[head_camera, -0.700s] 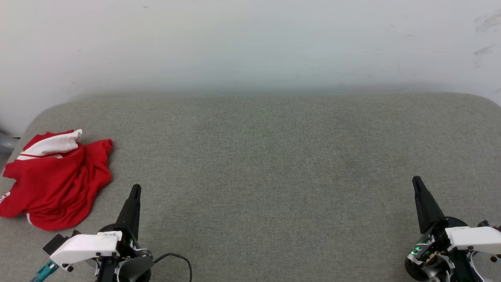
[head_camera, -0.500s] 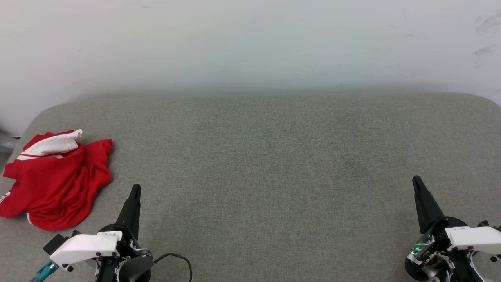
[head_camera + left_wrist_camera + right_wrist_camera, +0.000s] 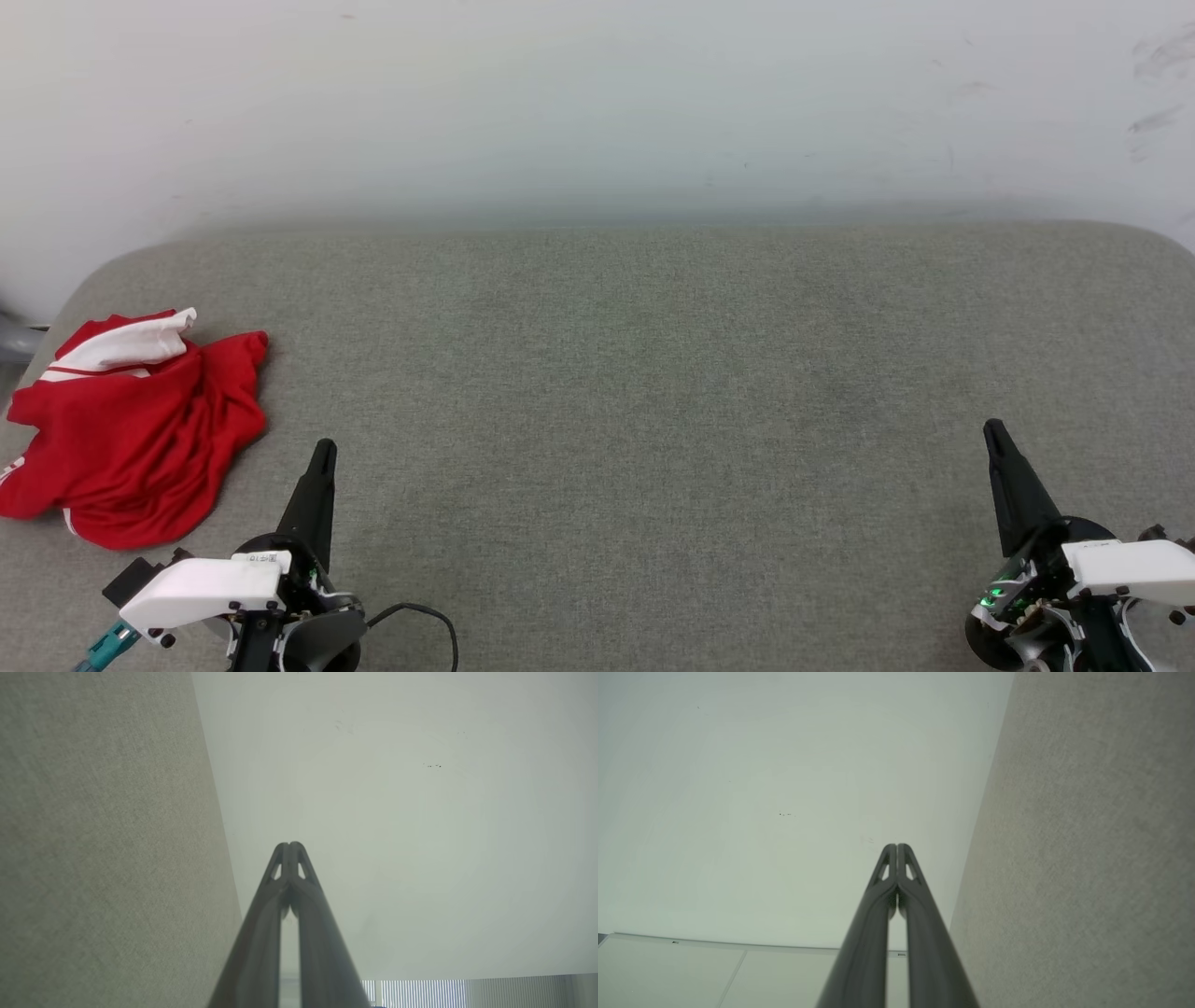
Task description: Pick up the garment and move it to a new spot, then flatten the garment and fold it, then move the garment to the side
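STEP: pick-up not begun | garment (image 3: 131, 429) crumpled on worktop (image 3: 635, 373), just left of left claw (image 3: 322, 453) | left claw clenched, empty; right claw (image 3: 992, 429) likewise (well to its right) | ADVISED: open first, pinch a raised fold.

No text is legible; the sticker (image 3: 268, 558) on the left wrist's white cover (image 3: 201, 590) is too small.

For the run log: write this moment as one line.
stage: before pickup | garment: crumpled, far left of grey surface | left gripper: shut, empty, apart from garment | right gripper: shut, empty, far right
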Controlling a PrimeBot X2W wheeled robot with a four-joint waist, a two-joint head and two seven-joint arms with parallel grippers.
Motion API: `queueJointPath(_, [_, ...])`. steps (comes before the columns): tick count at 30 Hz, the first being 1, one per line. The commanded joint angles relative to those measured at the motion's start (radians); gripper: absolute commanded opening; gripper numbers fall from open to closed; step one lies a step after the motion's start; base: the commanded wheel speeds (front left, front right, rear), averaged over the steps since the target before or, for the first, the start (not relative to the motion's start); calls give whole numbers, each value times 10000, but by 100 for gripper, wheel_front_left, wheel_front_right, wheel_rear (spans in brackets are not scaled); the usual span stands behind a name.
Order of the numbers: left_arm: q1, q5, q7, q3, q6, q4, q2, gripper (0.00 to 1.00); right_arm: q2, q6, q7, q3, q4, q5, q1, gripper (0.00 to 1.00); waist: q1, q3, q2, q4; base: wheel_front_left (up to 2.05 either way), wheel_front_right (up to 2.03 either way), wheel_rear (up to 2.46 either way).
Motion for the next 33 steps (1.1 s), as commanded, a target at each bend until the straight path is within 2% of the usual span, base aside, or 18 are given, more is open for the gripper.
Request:
queueJointPath(1, [-60, 5, 16, 17, -16, -5, -10, 0, 32, -3, -2, 4, 4, 35, -126, 0, 0, 0, 0, 0, 0, 0, 0])
queueJointPath(24, [-61, 5, 16, 15, -16, -5, -10, 0, 32, -3, -2, 5, 4, 35, -126, 0, 0, 0, 0, 0, 0, 0, 0])
queueJointPath(25, [0, 0, -2, -6, 0, 0, 0, 100, 0, 0, 0, 0, 0, 0, 0, 100, 0, 0, 0, 0, 0, 0, 0])
queueJointPath(33, [105, 26, -294, -408, 2, -97, -13, 100, 2, -2, -275, 141, -224, -118, 250, 100, 0, 2, 0, 6, 0, 0, 0])
